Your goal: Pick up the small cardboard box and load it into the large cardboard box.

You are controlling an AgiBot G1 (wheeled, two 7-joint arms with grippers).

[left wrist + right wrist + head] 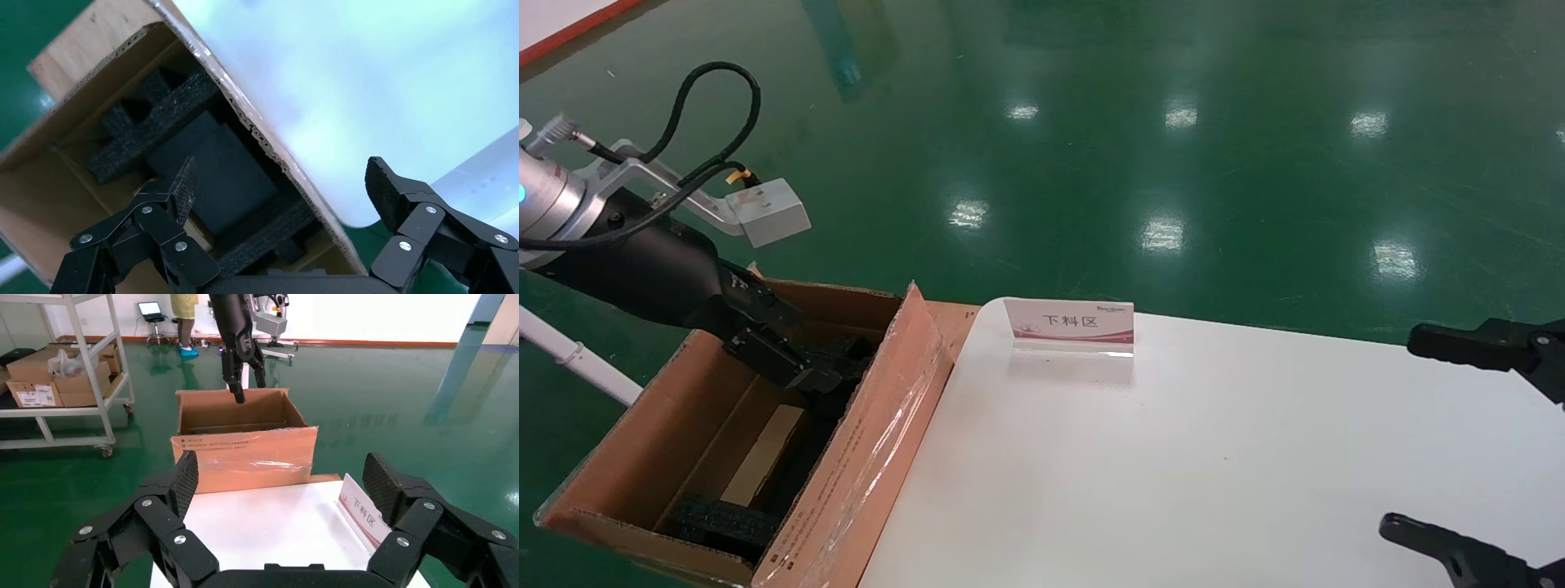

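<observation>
- The small cardboard box lies down inside the large cardboard box, on its floor; only a pale tan, flat strip of it shows in the head view, between black foam pieces.
- The large cardboard box is a long, deep brown corrugated carton standing on the green floor against the left edge of the white table. Its raised flap is covered in shiny clear tape with small print.
- Coarse black foam blocks sit at both ends of the carton, cut in stepped shapes.
- The left gripper hangs over the carton's far end, its textured fingers spread and empty.
- The right gripper hovers at the table's right side, fingers apart, holding nothing.
- A small sign card stands on the table's far edge.
</observation>
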